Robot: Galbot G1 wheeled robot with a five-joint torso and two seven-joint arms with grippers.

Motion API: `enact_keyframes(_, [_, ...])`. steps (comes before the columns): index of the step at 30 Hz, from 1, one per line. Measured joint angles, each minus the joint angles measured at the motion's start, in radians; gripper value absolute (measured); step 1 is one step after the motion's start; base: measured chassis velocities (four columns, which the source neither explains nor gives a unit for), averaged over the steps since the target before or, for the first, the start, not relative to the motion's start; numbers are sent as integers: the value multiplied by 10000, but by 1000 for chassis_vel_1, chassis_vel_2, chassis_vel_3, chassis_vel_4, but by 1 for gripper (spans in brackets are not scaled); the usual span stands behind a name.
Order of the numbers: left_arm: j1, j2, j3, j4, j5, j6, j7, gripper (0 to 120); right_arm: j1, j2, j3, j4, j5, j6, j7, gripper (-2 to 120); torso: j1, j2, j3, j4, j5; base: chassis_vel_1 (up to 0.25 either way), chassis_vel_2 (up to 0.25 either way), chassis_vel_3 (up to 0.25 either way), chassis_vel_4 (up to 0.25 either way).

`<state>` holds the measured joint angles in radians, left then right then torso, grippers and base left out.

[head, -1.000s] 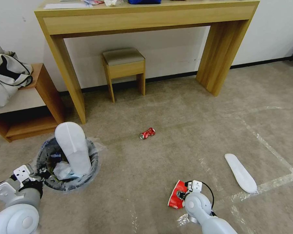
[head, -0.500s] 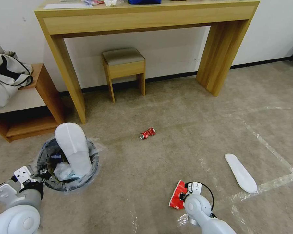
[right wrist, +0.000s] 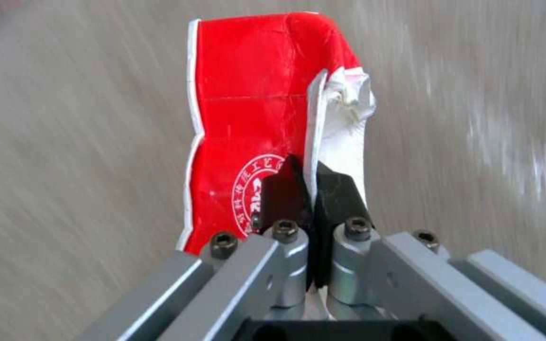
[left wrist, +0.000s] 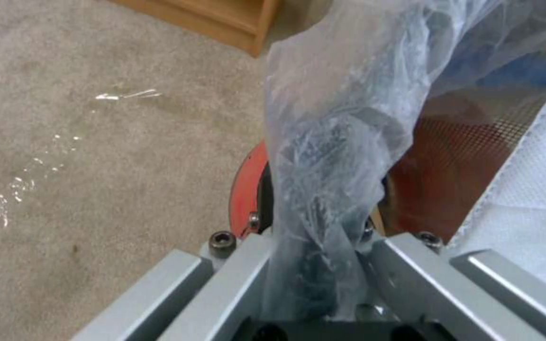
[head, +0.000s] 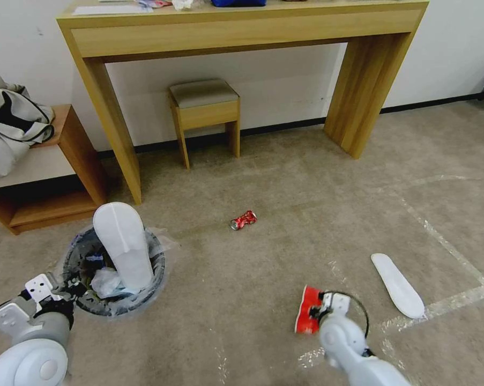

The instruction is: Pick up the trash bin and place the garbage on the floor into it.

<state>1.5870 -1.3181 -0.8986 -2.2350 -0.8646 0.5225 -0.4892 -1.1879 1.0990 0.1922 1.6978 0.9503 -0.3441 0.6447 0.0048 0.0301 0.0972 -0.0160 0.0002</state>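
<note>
Right tool [head: 318,313] with flattened paper cup [head: 307,316] shifted rightward, its grip half-hidden.

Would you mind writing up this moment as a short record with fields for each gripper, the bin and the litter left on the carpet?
left gripper: shut on the trash bin's bag-lined rim, low on the robot's left
trash bin: round, lined with clear plastic; holds a white insole standing up out of it and crumpled scraps
right gripper: shut on a flattened red-white paper cup, low on the robot's right
litter on the floor: crushed red can ahead; second white insole on the right, beside a tape line
</note>
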Motion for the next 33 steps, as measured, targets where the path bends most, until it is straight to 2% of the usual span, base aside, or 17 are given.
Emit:
enact_keyframes(4, [2,52,10,-101,-174,79,-54,0,245,-611,441,1015,119,929,-864,0,-1,-1,0,-1,-1,0,0,0,0])
enact_keyframes(8, [-35,137,3,-166,-418,162,-148,0,463,-929,598,1563,324,1336,-1186,0,0,-1,0,0,-3,0,0,0,0])
enact_keyframes(11, [-95,221,-12,-265,-803,279,-309,0,680,-1197,673,2124,454,1712,-1554,0,0,0,0,0,-2,0,0,0,0])
enact_keyframes(14, [-105,371,1,-503,-1670,589,-841,0,984,-1494,617,2877,627,2202,-2125,0,0,0,0,0,-1,0,0,0,0])
enact_keyframes(17, [-105,447,14,-586,-1925,669,-990,0,1175,-1632,534,3184,641,2440,-2399,0,0,0,0,-1,-3,0,0,0,0])
enact_keyframes(19, [-110,605,87,-790,-2575,895,-1380,0,1651,-1967,263,3729,697,2735,-2781,0,0,0,0,0,-1,0,0,0,0])
enact_keyframes(27, [-43,642,236,-958,-2964,1064,-1563,0,3184,-2528,-844,4478,922,3095,-3389,0,0,0,1,3,-3,0,0,0,0])
enact_keyframes(33, [-134,884,320,-1015,-3528,1182,-1815,0,4723,-2993,-2446,4858,1660,3769,-4141,0,0,0,-1,-2,-3,0,0,0,0])
